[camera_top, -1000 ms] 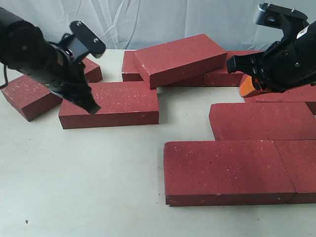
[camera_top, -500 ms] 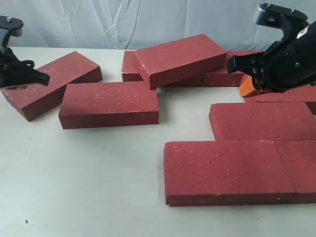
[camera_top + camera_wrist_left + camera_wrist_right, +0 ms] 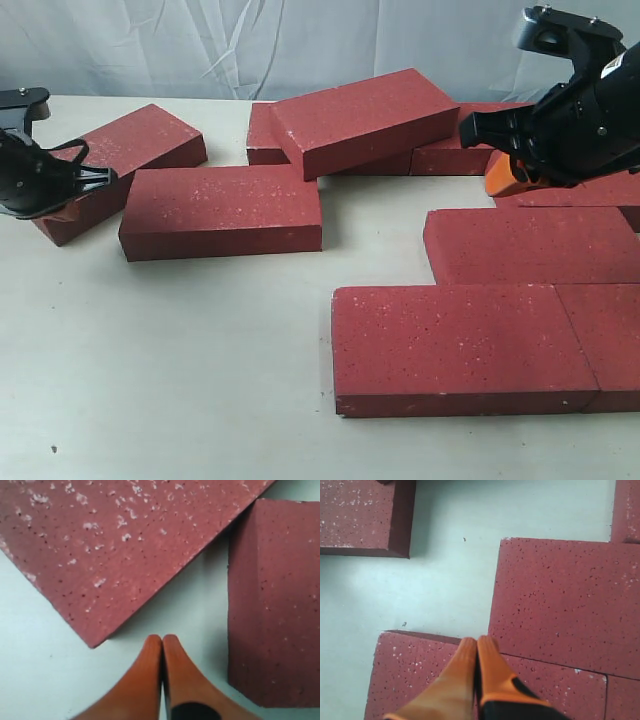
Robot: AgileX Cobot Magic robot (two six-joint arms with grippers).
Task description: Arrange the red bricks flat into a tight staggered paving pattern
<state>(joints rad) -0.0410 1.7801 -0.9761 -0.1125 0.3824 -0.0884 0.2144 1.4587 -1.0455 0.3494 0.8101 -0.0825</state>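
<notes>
The left gripper [image 3: 161,642] sits low at the far left edge of the exterior view, orange fingers [image 3: 142,680] pressed together w/ nothing btwn them. Its wrist cam shows the tips over bare table [image 3: 180,390], in the gap btwn the angled brick [image 3: 140,140] and the flat brick [image 3: 220,210] just beside it. The tips touch neither, far as I can see.

The right gripper [image 3: 477,642] hangs at upper right, fingers also closed tight, empty. In its cam the tips line up w/ the seam where two flat-laid bricks meet; can't tell if they touch.

Lower right, the front-row brick [image 3: 460,345] butts against an edge brick [image 3: 612,340] at the frame's right side. The offset brick [image 3: 530,245] lies flat right behind, touching them. Upper centre, a tilted brick [image 3: 365,120] rests on top of others, not flat. A white cloth backdrop [image 3: 300,40] runs along the top.
</notes>
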